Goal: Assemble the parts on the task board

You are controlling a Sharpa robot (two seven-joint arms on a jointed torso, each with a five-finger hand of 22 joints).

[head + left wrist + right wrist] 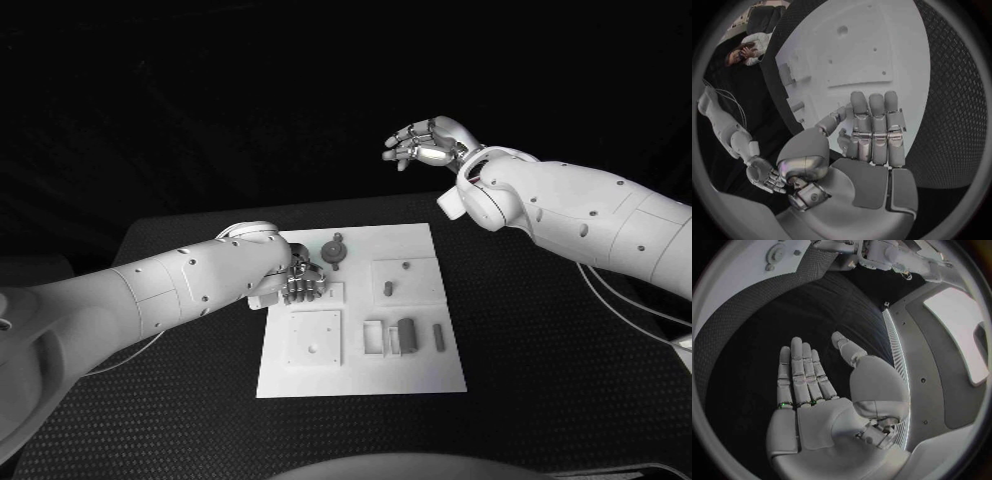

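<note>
Fingers together and empty, my left hand hovers over the task board for a pick, I judge; right hand, fingers loosely apart, waits clear.

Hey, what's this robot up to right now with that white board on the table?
It is set to assemble small parts on the task board. Neither hand holds anything. The left hand hovers nearly closed over the board's left edge, near a round knobbed part. The right hand is raised, open, beyond the table's far side.
</note>
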